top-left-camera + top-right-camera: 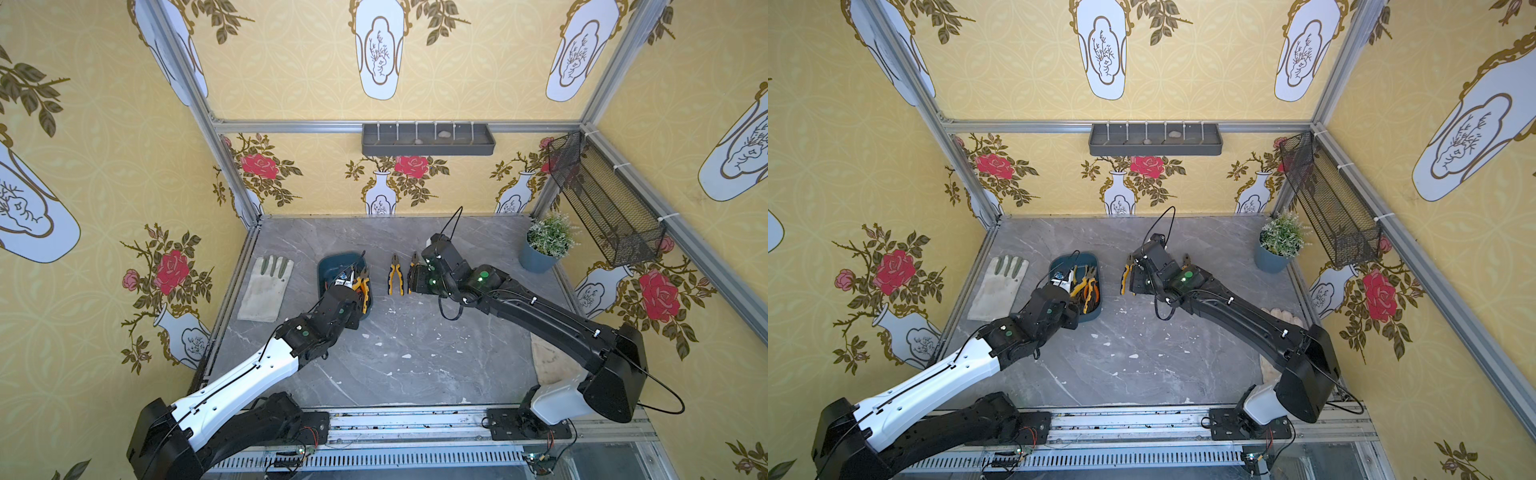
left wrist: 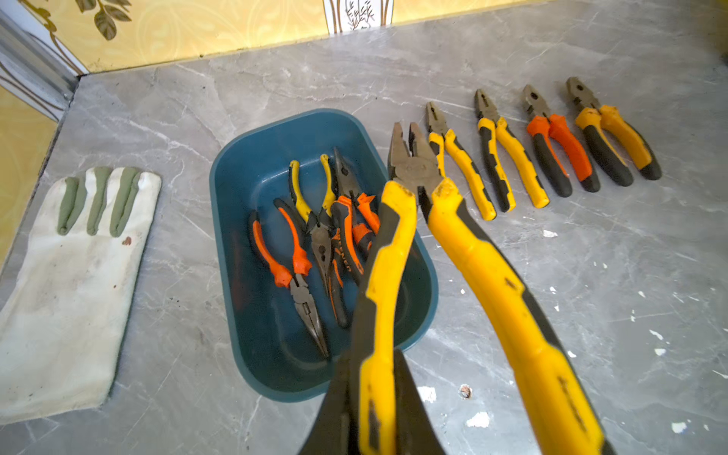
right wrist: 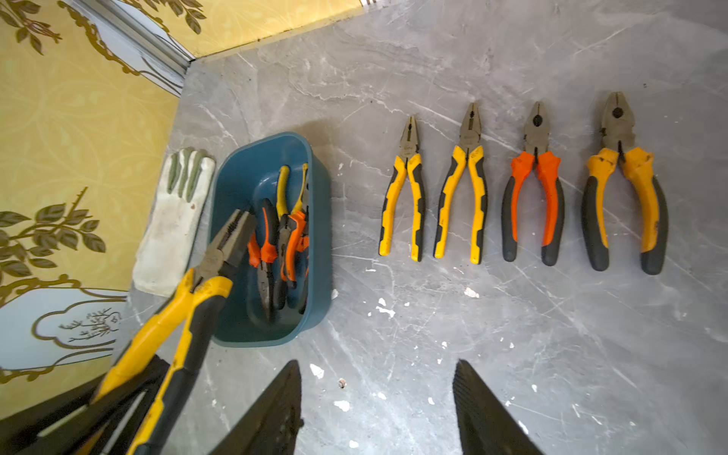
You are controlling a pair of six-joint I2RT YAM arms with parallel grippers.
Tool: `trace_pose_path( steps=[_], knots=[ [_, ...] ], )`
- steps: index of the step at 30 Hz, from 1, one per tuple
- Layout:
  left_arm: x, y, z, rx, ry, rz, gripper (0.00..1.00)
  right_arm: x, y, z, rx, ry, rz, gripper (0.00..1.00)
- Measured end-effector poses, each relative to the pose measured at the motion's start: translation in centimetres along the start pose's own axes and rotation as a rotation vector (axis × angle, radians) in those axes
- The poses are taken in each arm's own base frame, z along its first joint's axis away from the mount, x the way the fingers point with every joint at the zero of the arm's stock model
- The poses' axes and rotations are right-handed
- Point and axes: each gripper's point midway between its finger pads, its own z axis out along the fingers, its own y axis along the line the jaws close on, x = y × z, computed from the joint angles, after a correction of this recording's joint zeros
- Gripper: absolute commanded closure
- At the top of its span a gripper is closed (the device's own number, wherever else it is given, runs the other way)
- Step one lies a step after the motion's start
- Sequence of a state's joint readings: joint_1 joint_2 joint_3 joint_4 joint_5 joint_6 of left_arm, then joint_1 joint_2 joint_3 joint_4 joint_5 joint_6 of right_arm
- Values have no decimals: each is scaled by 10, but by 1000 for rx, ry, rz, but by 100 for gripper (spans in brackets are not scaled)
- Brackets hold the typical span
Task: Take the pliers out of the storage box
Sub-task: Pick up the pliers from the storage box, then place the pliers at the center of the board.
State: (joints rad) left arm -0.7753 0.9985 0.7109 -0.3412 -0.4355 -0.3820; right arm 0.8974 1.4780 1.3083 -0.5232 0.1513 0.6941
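The left hand (image 2: 372, 354), clamped narrowly on one handle of a yellow-and-black plier (image 2: 417, 173) over the storage box (image 2: 244, 165) below it, carries a stiff, probably head-heavy tool — likely steadier gripped across both sleeves near the pivot — while the right hand (image 3: 377, 364) gapes empty before four pliers (image 3: 468, 185) on the desk (image 3: 512, 335).

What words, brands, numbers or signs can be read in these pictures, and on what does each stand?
Lettering on the orange-and-black pliers handle in the storage box: too blurred to read.
Stamp on the laid-out yellow-handled pliers nearest the box: too small to read.
No other text shows.
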Motion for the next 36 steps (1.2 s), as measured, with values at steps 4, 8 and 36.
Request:
trace_pose_path(
  steps=[4, 8, 36],
  knots=[
    [0, -13, -6, 25, -48, 44, 100, -10, 22, 10, -53, 30, 75, 36],
    [0, -31, -15, 39, -124, 128, 100, -18, 43, 23, -105, 65, 130, 36],
    [-14, -59, -30, -111, -346, 355, 100, 2, 49, 48, -115, 242, 325, 52]
  ],
)
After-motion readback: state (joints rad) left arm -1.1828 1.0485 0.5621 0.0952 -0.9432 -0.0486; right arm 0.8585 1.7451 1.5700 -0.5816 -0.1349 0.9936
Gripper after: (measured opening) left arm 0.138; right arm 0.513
